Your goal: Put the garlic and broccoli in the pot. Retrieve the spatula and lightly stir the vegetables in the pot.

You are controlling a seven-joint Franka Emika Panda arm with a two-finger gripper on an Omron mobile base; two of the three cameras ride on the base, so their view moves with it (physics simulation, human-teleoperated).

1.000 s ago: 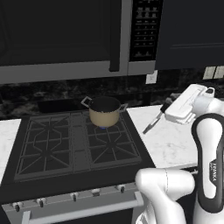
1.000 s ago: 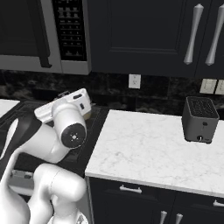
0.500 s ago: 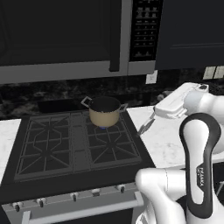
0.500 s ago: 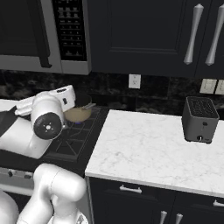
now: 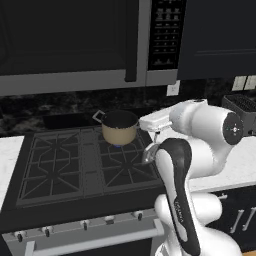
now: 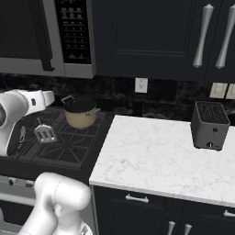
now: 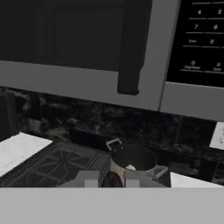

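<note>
The gripper [image 7: 112, 181] pinches a dark handle between its fingers, carrying the spatula [image 6: 44, 133], whose slotted grey blade hangs above the stove [image 6: 69, 147], in front of the pot [image 6: 80, 113]. The pot sits on the stove's rear burner, below the microwave [image 5: 80, 42]. A toaster [image 6: 209, 125] stands well right of the pot.

We are looking at a home kitchen. A black gas stove [image 5: 75, 170] with iron grates sits under a built-in microwave [image 5: 90, 40]. Beside it runs a white marble counter [image 6: 156, 160] over dark drawers, with dark wall cabinets [image 6: 151, 32] above. A toaster [image 6: 209, 125] stands near the counter's back right corner.
</note>
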